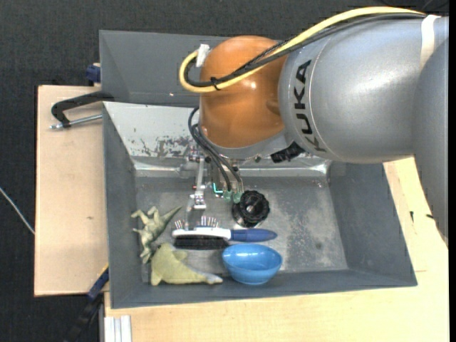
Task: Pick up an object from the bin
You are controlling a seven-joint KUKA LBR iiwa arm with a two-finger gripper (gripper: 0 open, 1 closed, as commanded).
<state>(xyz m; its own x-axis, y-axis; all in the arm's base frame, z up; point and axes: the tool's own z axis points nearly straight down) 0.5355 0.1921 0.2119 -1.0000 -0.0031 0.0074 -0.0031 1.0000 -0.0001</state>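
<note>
Gripper (199, 205) hangs just above the brush (214, 236) (white-and-blue handle, black bristles), low-centre in the bin (313, 219). Open or closed? Can't tell. Best bet is prob. a straight drop & a pinch across the narrow handle, not the bristles. Floor is bare grey metal, likely slick. Room is tight: blue bowl (251, 262) just below, black round knob (253, 206) near, spiky green toy (152, 228) & pale green toy (178, 269) view-left.
</note>
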